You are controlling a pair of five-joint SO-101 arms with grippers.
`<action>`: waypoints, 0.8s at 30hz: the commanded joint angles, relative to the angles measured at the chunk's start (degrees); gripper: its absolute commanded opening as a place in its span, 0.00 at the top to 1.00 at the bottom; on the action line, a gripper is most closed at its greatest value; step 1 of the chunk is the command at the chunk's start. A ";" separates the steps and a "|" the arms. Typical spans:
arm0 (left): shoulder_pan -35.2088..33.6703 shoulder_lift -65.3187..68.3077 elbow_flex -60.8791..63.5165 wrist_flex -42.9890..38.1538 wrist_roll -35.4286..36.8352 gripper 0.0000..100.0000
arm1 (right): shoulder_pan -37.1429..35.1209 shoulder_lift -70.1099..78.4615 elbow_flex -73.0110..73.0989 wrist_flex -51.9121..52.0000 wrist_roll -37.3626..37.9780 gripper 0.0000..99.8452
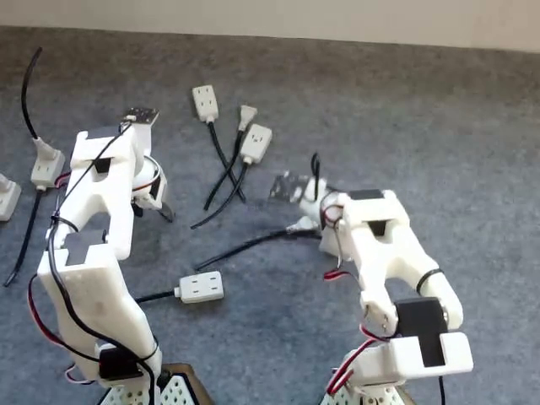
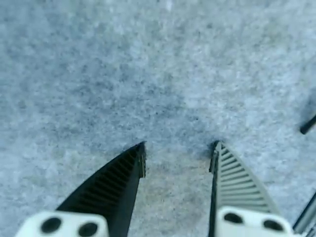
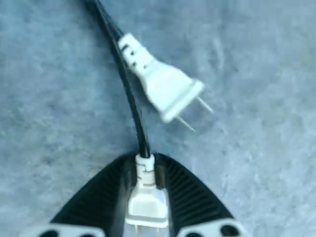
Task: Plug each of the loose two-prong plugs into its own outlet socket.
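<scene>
My right gripper point(image 3: 145, 163) is shut on a white two-prong plug point(image 3: 146, 197), whose black cord point(image 3: 129, 98) runs away over the carpet. Just beyond it lies a second loose white plug point(image 3: 164, 88), prongs out to the side. In the high view my right gripper point(image 1: 305, 221) is low at the middle of the carpet. My left gripper point(image 2: 178, 148) stands open over bare grey carpet, nothing between its fingers point(image 2: 123, 180); from above the left gripper point(image 1: 160, 204) is left of centre. White outlet sockets lie at the back point(image 1: 205, 101) point(image 1: 256, 142) and near the front point(image 1: 201, 287).
Two more white sockets point(image 1: 46, 164) point(image 1: 5, 198) lie at the left edge with black cords. Crossed cords point(image 1: 226, 173) run between the back sockets and the grippers. A small plug point(image 1: 246, 114) rests beside the back sockets. Open carpet spreads to the right.
</scene>
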 commanded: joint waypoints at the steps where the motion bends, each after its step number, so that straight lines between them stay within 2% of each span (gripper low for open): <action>1: 1.54 0.66 -0.04 -1.58 0.00 0.79 | 0.84 -9.98 -9.80 10.42 -8.44 1.00; 4: 2.07 0.13 -1.19 1.14 -4.22 0.79 | -0.48 -18.51 -14.64 18.86 -14.42 1.00; 8: 2.24 -3.65 -9.27 10.99 -4.66 0.79 | -5.14 -28.79 -16.92 22.11 -27.08 1.00; 11: 2.42 -11.03 -12.62 16.09 -5.36 0.79 | -11.21 -33.71 -16.75 22.02 -33.58 1.00; 15: 2.42 -26.95 -5.67 16.53 -9.67 0.79 | -21.58 -35.82 -16.13 20.44 -39.21 1.00; 18: 1.36 -41.45 7.34 10.64 -12.57 0.79 | -24.13 -36.26 -15.52 17.10 -44.04 1.00; 24: 1.45 -73.19 46.73 -14.07 -14.42 0.79 | -27.82 -44.00 -0.13 0.48 -46.51 1.00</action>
